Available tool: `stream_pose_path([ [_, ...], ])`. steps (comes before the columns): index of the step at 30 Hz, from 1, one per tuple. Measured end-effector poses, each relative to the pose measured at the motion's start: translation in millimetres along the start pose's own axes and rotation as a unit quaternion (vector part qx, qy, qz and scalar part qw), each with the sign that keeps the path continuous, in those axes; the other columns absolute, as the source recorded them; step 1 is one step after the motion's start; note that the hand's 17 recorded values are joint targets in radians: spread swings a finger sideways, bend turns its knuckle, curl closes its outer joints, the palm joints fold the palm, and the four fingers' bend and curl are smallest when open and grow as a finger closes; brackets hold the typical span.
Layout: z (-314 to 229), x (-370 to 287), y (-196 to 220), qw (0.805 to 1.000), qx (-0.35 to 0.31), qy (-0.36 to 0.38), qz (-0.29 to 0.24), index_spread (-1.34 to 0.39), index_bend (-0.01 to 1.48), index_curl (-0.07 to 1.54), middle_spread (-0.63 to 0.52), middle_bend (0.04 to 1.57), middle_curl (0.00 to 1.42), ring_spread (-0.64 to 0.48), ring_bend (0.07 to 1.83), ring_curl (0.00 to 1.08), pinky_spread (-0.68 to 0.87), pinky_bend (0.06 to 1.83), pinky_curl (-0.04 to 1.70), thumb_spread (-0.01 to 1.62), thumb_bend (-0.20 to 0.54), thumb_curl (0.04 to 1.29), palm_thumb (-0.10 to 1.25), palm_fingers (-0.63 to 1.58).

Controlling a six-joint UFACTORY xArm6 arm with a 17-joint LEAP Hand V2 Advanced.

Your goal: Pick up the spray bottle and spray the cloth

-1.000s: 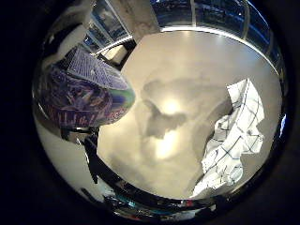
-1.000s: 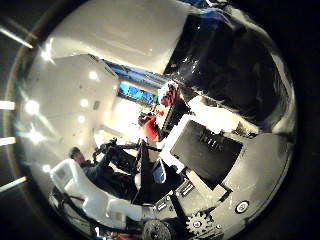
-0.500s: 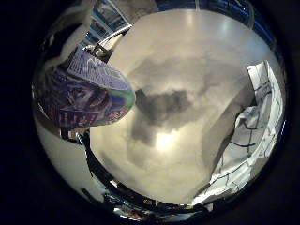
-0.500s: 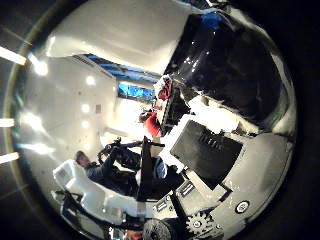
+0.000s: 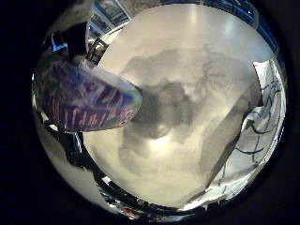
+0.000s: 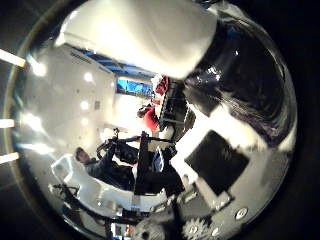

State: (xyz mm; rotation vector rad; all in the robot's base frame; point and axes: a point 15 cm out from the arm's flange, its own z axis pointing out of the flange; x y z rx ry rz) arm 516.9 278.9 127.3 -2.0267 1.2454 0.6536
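The spray bottle, with a purple patterned label, lies close against the palm and fills one side of the little finger side view. In the thumb side view its white upper part and dark body press right up to the camera. My right hand shows as white and black parts with a gear, curled around the bottle. The cloth, white with dark grid lines, lies rumpled on the white table, off to the side of the bottle. The hand and bottle hang above the table and cast a shadow on it.
The table's near edge curves along the rim of the little finger side view. Beyond the hand, the thumb side view shows a room with black equipment stands, a white seat and ceiling lights.
The whole picture has shifted, so the hand has moved over the table. The cloth now sits nearer the view's rim. The bottle stays fixed against the palm.
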Motion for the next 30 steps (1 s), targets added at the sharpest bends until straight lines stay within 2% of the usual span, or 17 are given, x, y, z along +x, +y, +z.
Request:
stream_pose_path([
  [1,0.1,0.3,4.5,1.0,-0.011,0.002,-0.004,-0.42,0.38,0.46,-0.09,0.58,0.37,-0.13,0.75,0.38,-0.03,0.6,0.85,1.01,-0.04,0.49,0.7,-0.09],
  [4,-5.7,-1.8,7.3,1.0,-0.021,0.005,-0.015,-0.42,0.27,0.41,-0.05,0.44,0.33,-0.06,0.59,0.31,0.15,0.5,0.74,1.0,-0.042,0.43,0.64,-0.13],
  [6,-6.8,-4.5,10.1,0.999,-0.028,0.003,-0.02,-0.42,0.17,0.36,-0.02,0.31,0.3,-0.02,0.47,0.27,0.28,0.42,0.63,0.98,-0.036,0.39,0.6,-0.07],
  [13,-36.3,9.2,13.8,1.0,-0.023,0.006,-0.014,-0.42,0.14,0.29,0.0,0.21,0.3,0.01,0.38,0.25,0.35,0.39,0.51,0.97,-0.029,0.34,0.57,-0.02],
  [23,-144.6,71.1,38.7,0.998,0.01,0.061,0.016,-0.4,0.16,0.27,0.01,0.19,0.31,0.02,0.35,0.25,0.35,0.4,0.42,0.97,-0.028,0.32,0.57,0.02],
  [30,-197.3,78.4,69.0,0.997,0.029,0.07,0.026,-0.4,0.17,0.27,0.01,0.19,0.31,0.02,0.33,0.25,0.34,0.39,0.38,0.97,-0.028,0.31,0.56,0.06],
])
